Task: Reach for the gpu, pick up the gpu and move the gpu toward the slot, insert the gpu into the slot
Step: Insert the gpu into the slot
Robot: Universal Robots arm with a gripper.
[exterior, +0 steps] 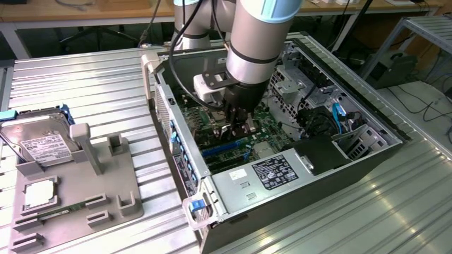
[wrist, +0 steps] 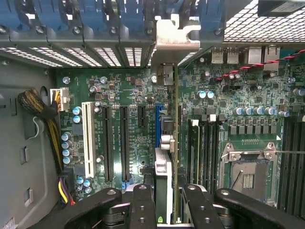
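My gripper [exterior: 240, 126] reaches down inside the open PC case [exterior: 367, 114], low over the green motherboard [wrist: 133, 95]. It is shut on the gpu [wrist: 167, 143], which the wrist view shows edge-on as a thin silvery and green card running between the two black fingers [wrist: 143, 205]. The card's silvery bracket [wrist: 177, 36] sits at the case's rear wall. The gpu stands upright right beside the long blue slot [wrist: 157, 124], which the exterior view shows as a blue strip [exterior: 222, 151] below the gripper. Whether the card's edge is seated I cannot tell.
Black expansion slots [wrist: 125, 143] and a white one [wrist: 87, 138] lie beside the blue slot. The CPU socket [wrist: 248, 171] and memory slots [wrist: 202, 148] are on the other side. Outside the case, a hard drive [exterior: 42, 140] rests on a grey fixture [exterior: 78, 196].
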